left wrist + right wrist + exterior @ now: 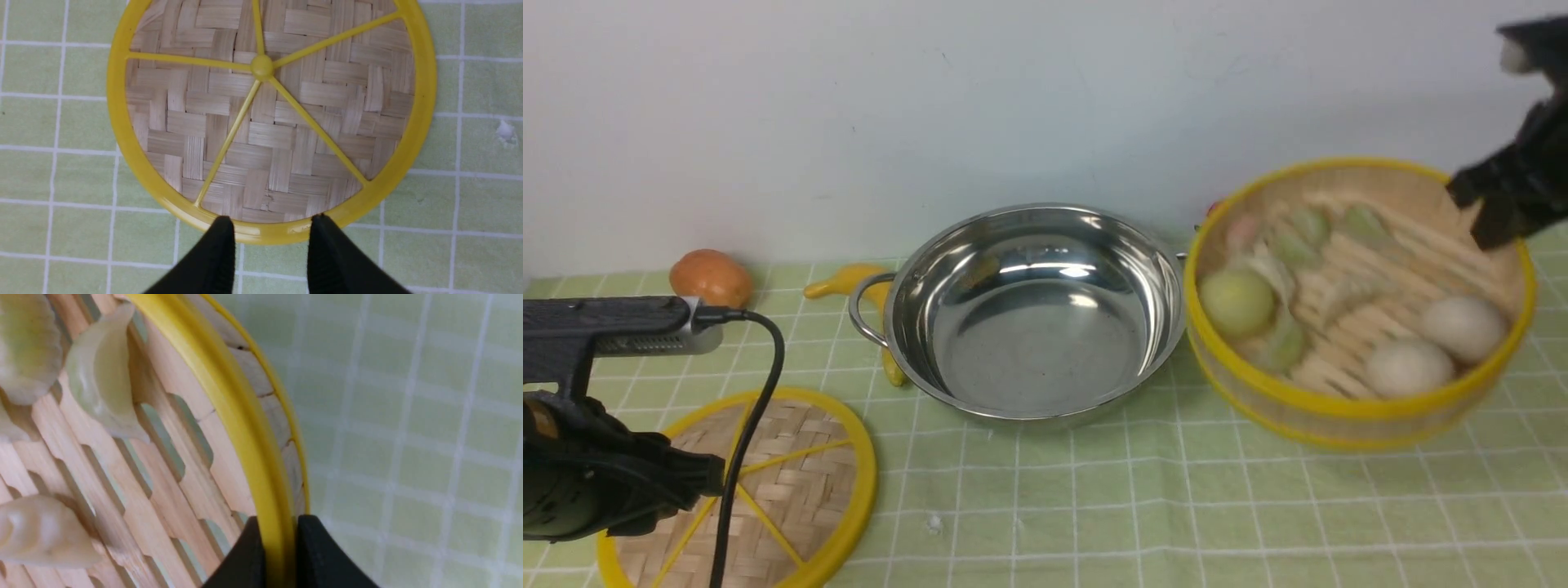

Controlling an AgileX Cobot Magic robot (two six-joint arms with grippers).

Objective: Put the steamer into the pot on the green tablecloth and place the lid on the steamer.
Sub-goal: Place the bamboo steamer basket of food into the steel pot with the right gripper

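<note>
The steamer [1339, 407] is to the right of the pot [1033, 314], tilted with its near side lower, over the green tablecloth [1176, 506]. It holds white buns and green dumplings. My right gripper [1494, 208] is shut on the steamer's right rim; in the right wrist view the gripper [276, 524] has one finger on each side of the yellow rim [229, 396]. The pot is empty. The lid [792, 465] lies flat at the front left. My left gripper [271, 222] is open, its tips over the lid's [261, 122] near rim, holding nothing.
An orange fruit [711, 278] and a yellow banana [845, 282] lie at the back left, the banana behind the pot's left handle [862, 314]. A pale wall stands close behind. The left arm's black cable [756, 408] hangs across the lid.
</note>
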